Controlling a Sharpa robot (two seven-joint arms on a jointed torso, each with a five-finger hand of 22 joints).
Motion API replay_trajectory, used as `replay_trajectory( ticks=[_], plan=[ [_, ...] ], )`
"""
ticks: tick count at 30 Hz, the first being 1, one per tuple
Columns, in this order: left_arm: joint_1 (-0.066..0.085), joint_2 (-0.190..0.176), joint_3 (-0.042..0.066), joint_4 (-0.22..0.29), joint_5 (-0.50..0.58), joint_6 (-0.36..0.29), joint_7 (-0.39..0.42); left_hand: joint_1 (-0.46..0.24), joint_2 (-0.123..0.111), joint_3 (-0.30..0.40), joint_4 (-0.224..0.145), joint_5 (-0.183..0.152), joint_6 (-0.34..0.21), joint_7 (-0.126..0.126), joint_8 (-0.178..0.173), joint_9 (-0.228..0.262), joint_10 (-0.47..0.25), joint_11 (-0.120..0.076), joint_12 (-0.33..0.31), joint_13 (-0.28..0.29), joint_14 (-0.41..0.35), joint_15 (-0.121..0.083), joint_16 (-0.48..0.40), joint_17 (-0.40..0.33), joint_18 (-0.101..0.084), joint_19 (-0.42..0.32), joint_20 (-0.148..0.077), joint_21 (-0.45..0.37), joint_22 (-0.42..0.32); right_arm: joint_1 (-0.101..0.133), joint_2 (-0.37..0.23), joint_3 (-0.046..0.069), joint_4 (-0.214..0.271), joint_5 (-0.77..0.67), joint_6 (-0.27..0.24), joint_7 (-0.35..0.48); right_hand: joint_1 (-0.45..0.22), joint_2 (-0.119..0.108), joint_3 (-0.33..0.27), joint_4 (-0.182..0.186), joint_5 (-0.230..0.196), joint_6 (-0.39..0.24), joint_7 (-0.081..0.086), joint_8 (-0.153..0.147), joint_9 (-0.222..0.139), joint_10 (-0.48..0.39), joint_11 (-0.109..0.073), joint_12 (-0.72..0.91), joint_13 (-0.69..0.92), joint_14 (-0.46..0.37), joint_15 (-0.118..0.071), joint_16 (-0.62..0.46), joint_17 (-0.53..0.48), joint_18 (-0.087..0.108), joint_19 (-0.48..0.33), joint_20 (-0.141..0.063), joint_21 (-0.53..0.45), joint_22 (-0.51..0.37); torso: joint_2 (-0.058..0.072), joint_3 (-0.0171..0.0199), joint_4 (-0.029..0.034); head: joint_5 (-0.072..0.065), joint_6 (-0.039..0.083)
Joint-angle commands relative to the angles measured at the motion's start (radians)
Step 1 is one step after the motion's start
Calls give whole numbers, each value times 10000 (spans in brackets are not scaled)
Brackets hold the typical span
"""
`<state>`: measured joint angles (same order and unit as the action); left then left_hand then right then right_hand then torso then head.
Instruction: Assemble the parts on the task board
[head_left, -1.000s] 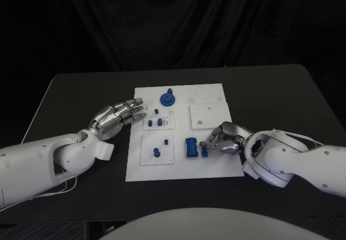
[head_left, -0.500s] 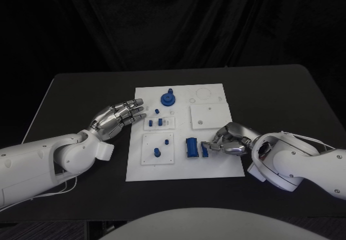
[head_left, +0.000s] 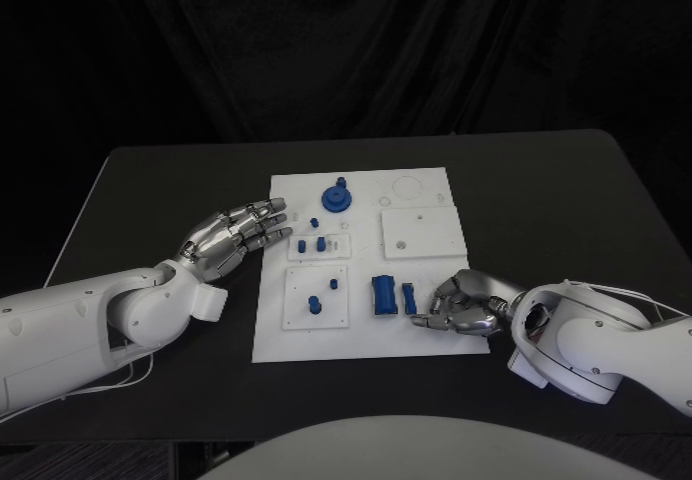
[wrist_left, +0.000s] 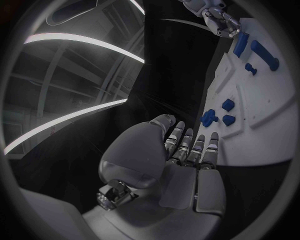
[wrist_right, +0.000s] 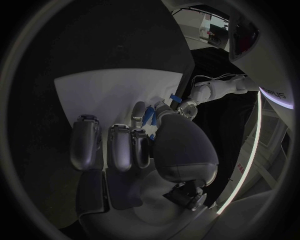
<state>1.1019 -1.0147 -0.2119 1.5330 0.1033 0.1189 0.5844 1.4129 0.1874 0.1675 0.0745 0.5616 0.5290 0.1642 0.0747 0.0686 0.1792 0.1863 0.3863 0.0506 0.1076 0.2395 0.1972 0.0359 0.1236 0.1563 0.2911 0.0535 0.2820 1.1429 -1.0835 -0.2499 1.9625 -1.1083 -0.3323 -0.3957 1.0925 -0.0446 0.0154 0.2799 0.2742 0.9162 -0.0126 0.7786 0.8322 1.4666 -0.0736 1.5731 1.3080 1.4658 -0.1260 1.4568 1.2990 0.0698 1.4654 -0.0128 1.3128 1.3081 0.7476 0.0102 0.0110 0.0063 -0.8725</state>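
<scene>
The white task board (head_left: 427, 190) lies mid-table. A blue gear-like part (head_left: 335, 197) stands at its far end, two small blue parts (head_left: 310, 244) sit on a small plate, and two more (head_left: 320, 295) lie on the plate nearer me. A blue block (head_left: 384, 295) and a slim blue piece (head_left: 410, 297) stand side by side. My right hand (head_left: 462, 306) hovers at the board's near right corner, fingers curled, just beside the slim piece and apart from it. My left hand (head_left: 231, 237) hovers at the board's left edge with its fingers apart, holding nothing.
A larger white square plate (head_left: 420, 232) sits on the board's right half. In the left wrist view the board (wrist_left: 269, 115) and my right hand (wrist_left: 215, 17) lie beyond my left hand's fingers (wrist_left: 187, 145). Black table surrounds the board.
My right hand has drawn back toward me from the slim blue piece, which stays standing beside the block. The left hand has not moved.
</scene>
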Motion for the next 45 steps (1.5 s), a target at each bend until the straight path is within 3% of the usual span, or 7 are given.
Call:
replay_trajectory(
  ticks=[1, 14, 17, 21, 29, 37, 45],
  plan=[
    [-24, 0, 7, 9, 19, 144, 77, -83, -18, 58, 21, -5, 83, 177, 39, 13, 2, 54, 47, 11, 57, -9, 60, 9, -62, 68, 19, 65, 5, -54, 8, 2, 10, -57, 348, -194, 99, 34, -76, 6, -36, -58, -19, 103, 100, 1042, -57, -23, 2628, 598, -78, 31, -18, -83, 271, -76, -47, 1813, -1, -1, -13, 13, -2],
    [-39, 0, 7, -11, 19, 154, 44, -83, -18, 58, 21, -5, 83, 177, 39, 13, 2, 54, 47, 11, 57, -9, 60, 9, -62, 68, 19, 65, 5, -85, 89, 2, -70, -19, 95, -74, -44, 194, -214, 93, -76, -168, -33, 225, 244, 1042, -72, -23, 2628, 585, -93, 1, -87, -72, 255, -93, -102, 1796, 13, 12, 20, -8, -2],
    [-40, -5, 7, -10, 19, 156, 29, -83, -18, 58, 21, -5, 83, 177, 39, 13, 2, 54, 47, 11, 57, -9, 60, 9, -62, 68, 19, 65, 5, -86, 90, 2, -65, -4, 39, -58, -162, 292, -321, 96, -232, -209, -40, 265, 296, 1042, -78, -23, 2628, 586, -99, 0, -86, -72, 254, -100, -106, 1795, 20, 10, 13, 9, -2],
    [-42, -8, 7, -15, 19, 160, 5, -101, -28, 95, 26, -7, 98, 181, 45, 15, 15, 66, 59, 12, 68, -2, 81, 13, -63, 74, 21, 66, 2, -87, 95, 2, -72, 7, -66, -71, -425, 502, -577, 106, -817, -232, -54, 335, 379, 1042, -91, -23, 2628, 586, -109, -5, -100, -70, 253, -110, -120, 1792, 20, 3, 6, 20, -2],
    [-44, 5, 7, -15, 19, 180, -41, -102, -28, 96, 27, -7, 99, 181, 45, 16, 15, 66, 59, 12, 68, -2, 81, 12, -63, 74, 21, 66, 2, -87, 114, 3, -121, 13, -187, -184, -593, 783, -667, 117, -880, -209, -72, 380, 420, 1042, -104, -23, 2628, 596, -119, 14, -62, -73, 262, -119, -104, 1798, 19, 5, 15, 10, -2],
    [-47, 14, 7, -14, 19, 195, -80, -107, -32, 103, 28, -8, 113, 184, 49, 17, 15, 69, 57, 12, 64, -3, 75, 11, -64, 75, 21, 66, 0, -86, 151, 4, -192, 13, -298, -228, -472, 1005, -653, 76, -651, -158, -111, 463, 486, 1042, -135, -23, 2628, 594, -141, 10, -80, -70, 263, -136, -112, 1796, 13, 5, 8, 38, -2],
    [-50, 25, 7, -18, 19, 218, -120, -107, -32, 103, 28, -8, 113, 184, 49, 17, 15, 69, 57, 12, 64, -3, 75, 11, -64, 75, 21, 66, 0, -86, 231, 5, -228, -41, -390, -185, 618, 1026, -403, -272, 440, -234, -177, 539, 610, 1042, -196, -23, 2628, 593, -194, 15, -81, -71, 266, -189, -111, 1797, 11, 2, 6, 54, -2]
  ],
)
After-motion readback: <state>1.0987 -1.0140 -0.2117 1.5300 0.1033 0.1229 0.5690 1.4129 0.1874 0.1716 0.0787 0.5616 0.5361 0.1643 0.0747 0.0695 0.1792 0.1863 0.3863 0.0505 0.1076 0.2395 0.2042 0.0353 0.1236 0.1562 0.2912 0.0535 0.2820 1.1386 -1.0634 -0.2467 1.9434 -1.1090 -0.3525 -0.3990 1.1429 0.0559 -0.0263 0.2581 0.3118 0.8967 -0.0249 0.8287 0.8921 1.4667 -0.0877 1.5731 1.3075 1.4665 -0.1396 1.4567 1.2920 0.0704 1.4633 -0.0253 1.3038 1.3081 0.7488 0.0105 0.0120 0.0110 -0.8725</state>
